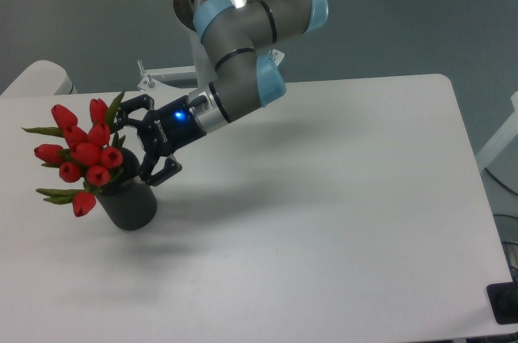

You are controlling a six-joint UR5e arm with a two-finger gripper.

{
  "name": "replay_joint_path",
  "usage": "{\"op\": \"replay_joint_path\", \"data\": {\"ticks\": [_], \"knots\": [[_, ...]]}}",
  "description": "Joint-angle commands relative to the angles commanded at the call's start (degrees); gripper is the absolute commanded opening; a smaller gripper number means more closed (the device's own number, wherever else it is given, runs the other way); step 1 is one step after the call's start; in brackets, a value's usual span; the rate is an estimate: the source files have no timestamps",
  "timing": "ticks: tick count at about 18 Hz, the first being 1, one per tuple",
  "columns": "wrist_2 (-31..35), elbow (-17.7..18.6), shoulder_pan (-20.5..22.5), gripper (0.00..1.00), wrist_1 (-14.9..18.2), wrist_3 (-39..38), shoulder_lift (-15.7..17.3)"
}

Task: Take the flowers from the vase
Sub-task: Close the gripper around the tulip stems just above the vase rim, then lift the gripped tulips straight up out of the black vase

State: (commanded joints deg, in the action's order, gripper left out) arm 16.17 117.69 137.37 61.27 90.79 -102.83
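My 2 fingers (129, 142) are spread open at 3 o'clock of the flowers (83, 154), just above the vase (129, 201) on the tabletop (324, 222).

Even, diffuse light from overhead leaves the white tabletop (340, 213) bright without harsh glare. Soft, blurred grey shadows spread toward 4 o'clock from the vase (129, 201) and beneath the arm (235, 68) (edges indistinct). The picture is slightly grainy, low in resolution, with mildly washed colours.
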Motion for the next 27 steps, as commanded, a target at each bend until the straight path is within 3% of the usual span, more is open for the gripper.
{"op": "replay_joint_path", "data": {"ticks": [3,8,12,18,27], "knots": [[-0.1,-0.1,-0.9,0.97,-0.6,0.0,-0.2],[-0.1,-0.6,-1.0,0.39,-0.7,-0.1,-0.9],[0.0,-0.8,-0.8,0.14,-0.7,-0.1,-0.5],[-0.4,-0.9,0.4,0.13,-0.7,-2.2,1.0],[-8.2,-4.1,2.8,0.13,-0.7,-11.8,3.2]]}}
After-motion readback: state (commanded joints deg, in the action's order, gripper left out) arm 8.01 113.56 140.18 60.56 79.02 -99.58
